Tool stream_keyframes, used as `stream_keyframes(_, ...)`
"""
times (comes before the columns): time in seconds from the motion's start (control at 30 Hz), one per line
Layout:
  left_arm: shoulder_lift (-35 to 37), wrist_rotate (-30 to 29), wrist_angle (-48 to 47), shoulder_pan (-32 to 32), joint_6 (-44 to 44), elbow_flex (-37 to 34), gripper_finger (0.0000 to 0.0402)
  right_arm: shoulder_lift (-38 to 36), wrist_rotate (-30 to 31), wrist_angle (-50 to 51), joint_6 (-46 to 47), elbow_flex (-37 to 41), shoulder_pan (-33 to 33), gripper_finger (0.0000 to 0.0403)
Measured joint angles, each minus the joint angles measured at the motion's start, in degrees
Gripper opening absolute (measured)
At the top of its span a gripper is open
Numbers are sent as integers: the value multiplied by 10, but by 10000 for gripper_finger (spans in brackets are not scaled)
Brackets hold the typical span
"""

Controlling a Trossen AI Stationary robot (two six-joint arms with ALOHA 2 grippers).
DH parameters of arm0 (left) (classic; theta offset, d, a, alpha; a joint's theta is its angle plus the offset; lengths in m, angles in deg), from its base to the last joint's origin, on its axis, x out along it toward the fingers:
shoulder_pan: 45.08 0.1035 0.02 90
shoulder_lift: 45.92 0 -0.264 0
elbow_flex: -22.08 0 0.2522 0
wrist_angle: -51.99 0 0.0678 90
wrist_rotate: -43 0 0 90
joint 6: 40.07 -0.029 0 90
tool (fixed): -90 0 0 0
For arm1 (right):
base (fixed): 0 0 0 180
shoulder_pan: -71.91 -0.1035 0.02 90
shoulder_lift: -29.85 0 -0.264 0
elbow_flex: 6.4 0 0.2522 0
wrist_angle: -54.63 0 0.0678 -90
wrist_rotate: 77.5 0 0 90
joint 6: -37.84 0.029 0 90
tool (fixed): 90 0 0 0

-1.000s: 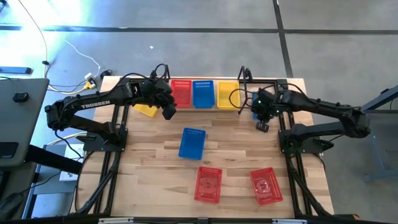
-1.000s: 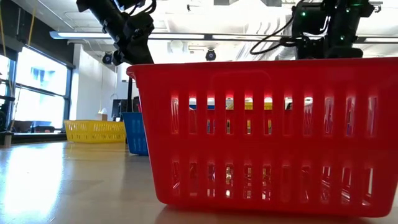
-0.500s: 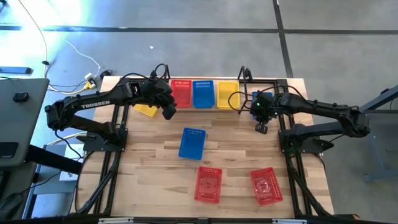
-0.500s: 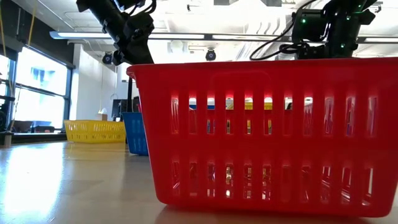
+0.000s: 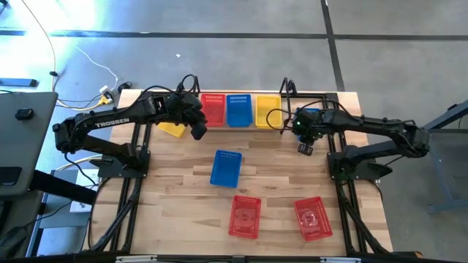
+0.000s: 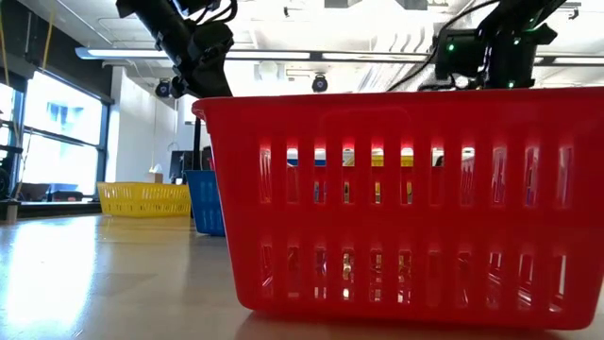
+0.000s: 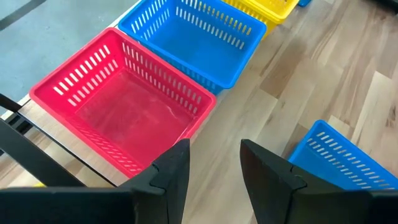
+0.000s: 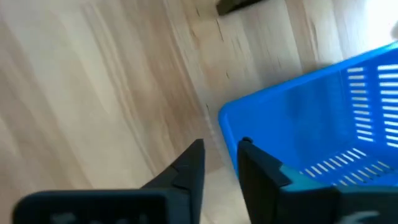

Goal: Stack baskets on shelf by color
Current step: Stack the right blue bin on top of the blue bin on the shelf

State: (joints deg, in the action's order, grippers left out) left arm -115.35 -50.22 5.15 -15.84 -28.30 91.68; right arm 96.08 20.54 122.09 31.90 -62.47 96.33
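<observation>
Right gripper (image 8: 219, 163) narrow at blue basket (image 8: 323, 118) rim; visible: 3 red, 3 blue, 2 yellow

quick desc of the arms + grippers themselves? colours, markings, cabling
Both arms are black, jointed tube links. The left arm carries white TROSSEN lettering along its forearm. The right arm has a looping black cable and a green light near its wrist. The left gripper and right gripper have flat dark matte fingers.

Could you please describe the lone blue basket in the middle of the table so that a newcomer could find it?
On the wooden table, look in front of the shelf row. The blue basket lies alone mid-table, slightly askew. Red baskets sit nearer the front edge; it is the only blue one there.
</observation>
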Motion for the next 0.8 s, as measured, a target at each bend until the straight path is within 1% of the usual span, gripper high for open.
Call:
stream_keyframes(0.13, 0, 0, 0, 0, 0, 0, 131, 28, 10, 0, 5, 0, 0, 112)
stream_keyframes(0.23, 0, 0, 0, 0, 0, 0, 131, 42, 24, 0, 10, 0, 0, 118)
stream_keyframes(0.33, 0, 0, 0, 0, 0, 0, 131, 55, 42, 0, 17, 0, 0, 118)
stream_keyframes(0.67, 0, 0, 0, 0, 0, 0, 131, 127, 48, 0, 20, 0, 0, 118)
stream_keyframes(0.73, 0, 0, 0, 0, 0, 0, 131, 139, 55, 0, 25, 0, 0, 113)
stream_keyframes(0.8, 0, 0, 0, 0, 0, 0, 131, 148, 55, 0, 25, 0, -1, 98)
